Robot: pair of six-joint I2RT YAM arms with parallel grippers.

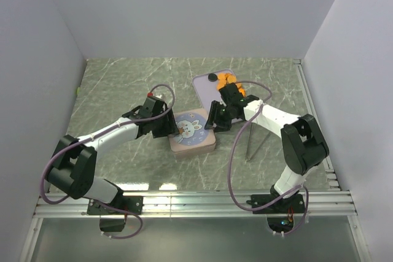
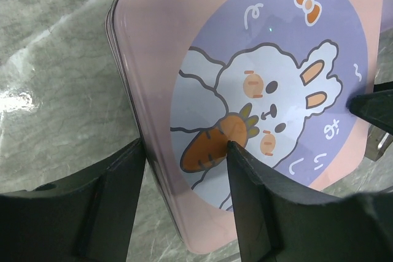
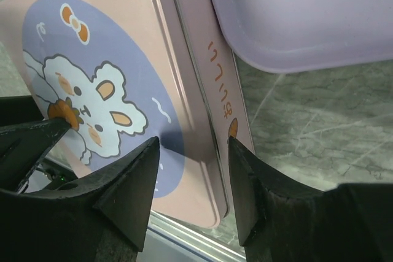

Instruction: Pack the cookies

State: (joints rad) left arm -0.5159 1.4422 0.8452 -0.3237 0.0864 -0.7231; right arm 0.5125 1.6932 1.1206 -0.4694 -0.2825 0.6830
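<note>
The cookies [image 1: 228, 80], mostly orange with one black disc [image 1: 212, 77], lie at the far end of the lavender tray [image 1: 206, 90]. They are out of both wrist views. The square tin with the rabbit lid [image 1: 192, 131] stands closed on the table in front of the tray. My left gripper [image 1: 170, 128] is open and straddles the tin's left edge [image 2: 184, 145], with one finger [image 2: 245, 182] over the lid [image 2: 270, 59]. My right gripper [image 1: 215, 121] is open and straddles the tin's right edge [image 3: 192, 142], next to the tray's corner [image 3: 295, 16].
White walls close in the marble table [image 1: 123, 90] on the left, back and right. A metal rail [image 1: 184, 204] runs along the near edge by the arm bases. Purple cables [image 1: 236, 151] loop from both arms.
</note>
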